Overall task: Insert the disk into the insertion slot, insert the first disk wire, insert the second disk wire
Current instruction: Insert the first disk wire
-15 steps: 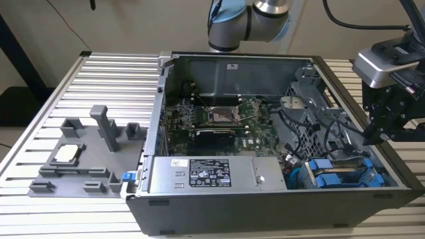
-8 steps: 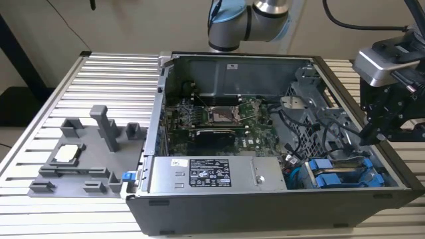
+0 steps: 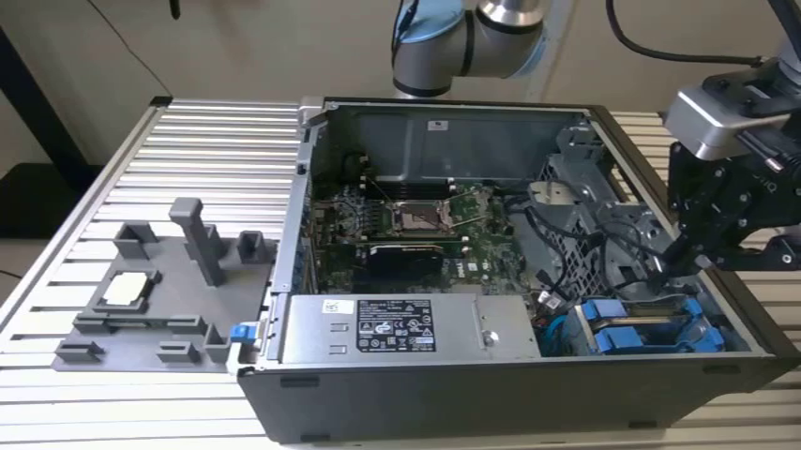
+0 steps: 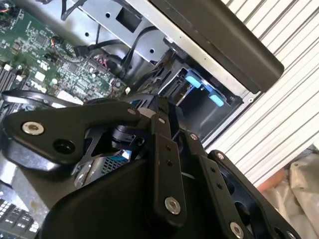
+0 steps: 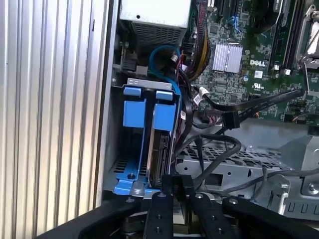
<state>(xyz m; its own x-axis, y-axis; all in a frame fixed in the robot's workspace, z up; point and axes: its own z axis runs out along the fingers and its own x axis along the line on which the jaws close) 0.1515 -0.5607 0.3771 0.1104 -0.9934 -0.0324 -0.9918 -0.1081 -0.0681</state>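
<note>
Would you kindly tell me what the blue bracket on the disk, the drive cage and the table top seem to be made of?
The blue bracket looks like moulded plastic: even bright colour, soft sheen. The drive cage appears to be bare grey sheet metal, perforated with folded edges. The table top is probably aluminium: pale, ribbed, dull metallic shine.

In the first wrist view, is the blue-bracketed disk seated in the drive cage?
Yes: the disk stands on edge, framed by its blue bracket, inside the insertion slot of the grey metal cage.
</note>
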